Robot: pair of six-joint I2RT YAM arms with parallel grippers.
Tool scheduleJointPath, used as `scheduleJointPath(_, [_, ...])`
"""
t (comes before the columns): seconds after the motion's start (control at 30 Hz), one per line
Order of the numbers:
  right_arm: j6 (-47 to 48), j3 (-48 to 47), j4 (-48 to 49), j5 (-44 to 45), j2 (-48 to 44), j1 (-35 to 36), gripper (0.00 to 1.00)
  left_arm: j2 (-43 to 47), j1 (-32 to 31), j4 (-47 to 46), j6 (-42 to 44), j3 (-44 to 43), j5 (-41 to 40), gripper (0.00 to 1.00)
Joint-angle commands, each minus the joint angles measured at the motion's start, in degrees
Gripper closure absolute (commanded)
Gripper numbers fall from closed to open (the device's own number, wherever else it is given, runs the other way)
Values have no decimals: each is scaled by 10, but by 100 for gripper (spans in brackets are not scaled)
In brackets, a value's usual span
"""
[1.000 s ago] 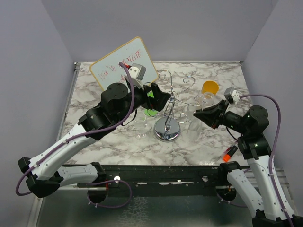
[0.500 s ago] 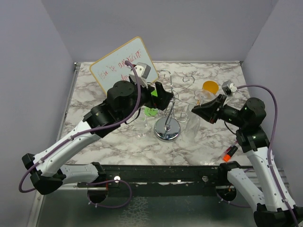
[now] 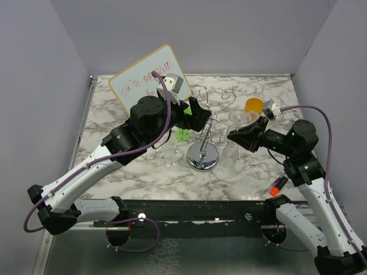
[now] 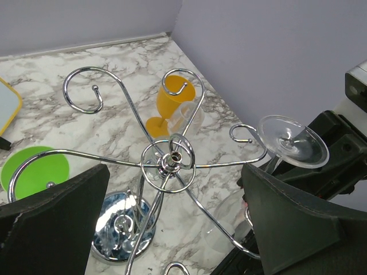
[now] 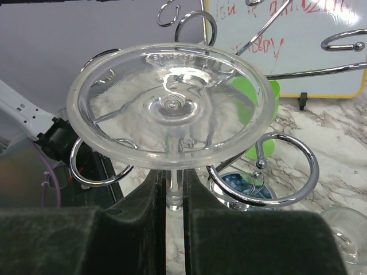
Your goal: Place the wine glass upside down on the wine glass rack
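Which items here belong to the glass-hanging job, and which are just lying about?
Job: wine glass, held upside down by the right gripper; wine glass rack.
Lying about: orange goblet; green cup; whiteboard; clear glass beside the rack's base.

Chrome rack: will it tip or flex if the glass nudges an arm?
Likely flexes: the wine glass rack has thin wire arms. Could tip: tall post over a small round base. Being metal, probably not fragile.
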State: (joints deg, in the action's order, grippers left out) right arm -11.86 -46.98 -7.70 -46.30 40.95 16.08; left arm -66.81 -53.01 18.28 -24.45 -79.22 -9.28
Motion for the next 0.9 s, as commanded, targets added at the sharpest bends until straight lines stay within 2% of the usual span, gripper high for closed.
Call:
scheduleJointPath(0.0, [20, 3, 18, 29, -8, 13, 99, -1, -2, -12, 0, -17, 9, 1])
scheduleJointPath(0.5, [50, 24, 18, 101, 16, 105, 99, -11, -2, -16, 1, -20, 4, 1])
scheduleJointPath(0.87, [57, 34, 30, 92, 32, 140, 99, -9, -2, -16, 0, -15, -2, 1])
